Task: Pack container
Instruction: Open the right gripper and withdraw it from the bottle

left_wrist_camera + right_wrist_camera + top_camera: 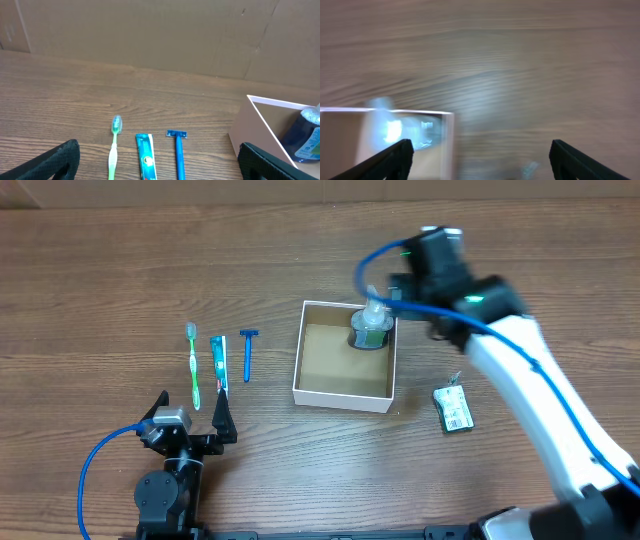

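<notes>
The container [343, 396], a white-walled box with a brown inside, sits mid-table. A clear bottle with a green label [370, 328] stands in its far right corner. My right gripper [398, 292] is just right of that corner, open and empty. Its wrist view is blurred, with the gripper [482, 155] open over bare wood and the box wall [449, 142] and bottle [395, 131] at the left. My left gripper [190, 418] is open and empty near the front edge, in front of a green toothbrush [194, 365], a toothpaste tube [219, 363] and a blue razor [248, 352].
A small green-and-white packet [455, 408] lies right of the box. The left wrist view shows the open left gripper [160, 152], toothbrush [114, 150], tube [145, 157], razor [178, 155], box wall [252, 132] and bottle [307, 135]. A cardboard wall stands at the back.
</notes>
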`<state>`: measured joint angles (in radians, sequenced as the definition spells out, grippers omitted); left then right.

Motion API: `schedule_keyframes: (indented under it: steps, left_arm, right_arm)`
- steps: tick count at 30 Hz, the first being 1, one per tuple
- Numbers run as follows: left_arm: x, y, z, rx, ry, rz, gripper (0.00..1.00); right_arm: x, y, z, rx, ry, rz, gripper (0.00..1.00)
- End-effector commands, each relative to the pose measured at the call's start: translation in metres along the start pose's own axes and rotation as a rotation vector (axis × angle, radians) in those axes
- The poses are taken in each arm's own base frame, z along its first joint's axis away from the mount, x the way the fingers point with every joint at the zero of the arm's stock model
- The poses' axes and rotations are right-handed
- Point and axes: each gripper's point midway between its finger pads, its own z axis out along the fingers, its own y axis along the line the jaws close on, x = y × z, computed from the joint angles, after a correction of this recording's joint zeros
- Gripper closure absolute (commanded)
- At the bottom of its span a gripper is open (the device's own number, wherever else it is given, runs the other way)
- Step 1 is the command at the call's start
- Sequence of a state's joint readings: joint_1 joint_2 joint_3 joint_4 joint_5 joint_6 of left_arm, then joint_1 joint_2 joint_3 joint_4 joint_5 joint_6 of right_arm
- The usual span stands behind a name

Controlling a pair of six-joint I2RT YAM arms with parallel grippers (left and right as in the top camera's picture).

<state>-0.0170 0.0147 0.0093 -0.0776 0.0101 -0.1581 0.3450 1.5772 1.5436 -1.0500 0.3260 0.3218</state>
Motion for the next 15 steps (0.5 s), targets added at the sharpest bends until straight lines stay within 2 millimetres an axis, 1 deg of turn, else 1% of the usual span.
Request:
schedule_keyframes:
  steps: [1,2,4,6,8,9,10,11,13,14,15]
  left_arm:
    - [0.000,0.001,0.000,-0.005,-0.007,-0.014,0.00]
    - [0.000,0.001,0.000,-0.005,-0.007,-0.014,0.00]
    - [0.000,0.001,0.000,-0.005,-0.007,-0.014,0.00]
    - [0.000,0.001,0.000,-0.005,-0.007,-0.014,0.00]
    - [0.000,0.001,0.000,-0.005,-0.007,-0.014,0.00]
    - [0.000,0.001,0.000,-0.005,-0.007,-0.014,0.00]
    - [0.000,0.001,0.000,-0.005,-0.007,-0.014,0.00]
    - [0.000,0.001,0.000,-0.005,-0.007,-0.014,0.00]
    - [0.000,0.001,0.000,-0.005,-0.007,-0.014,0.00]
    - [0.000,0.001,0.000,-0.005,-0.007,-0.014,0.00]
    - [0.000,0.001,0.000,-0.005,-0.007,-0.014,0.00]
  right_arm:
    - [0.003,-0.045,-0.010,0.082,0.041,0.105,0.07]
    - [0.011,-0.055,-0.008,0.100,0.082,0.115,0.07]
    - [0.025,-0.063,-0.003,0.098,0.147,0.133,0.06]
    - [0.037,-0.061,0.003,0.071,0.191,0.135,0.05]
    - [0.045,-0.050,0.010,0.014,0.218,0.086,0.09]
    - [0.053,-0.040,0.016,-0.025,0.236,0.052,0.16]
    - [0.058,-0.038,0.020,-0.030,0.245,0.048,0.20]
    - [0.063,-0.036,0.024,-0.033,0.254,0.044,0.37]
    - [0.075,-0.033,0.037,-0.042,0.270,0.051,0.57]
    - [0.082,-0.033,0.045,-0.038,0.277,0.068,0.74]
    - [0.088,-0.033,0.052,-0.038,0.279,0.074,0.79]
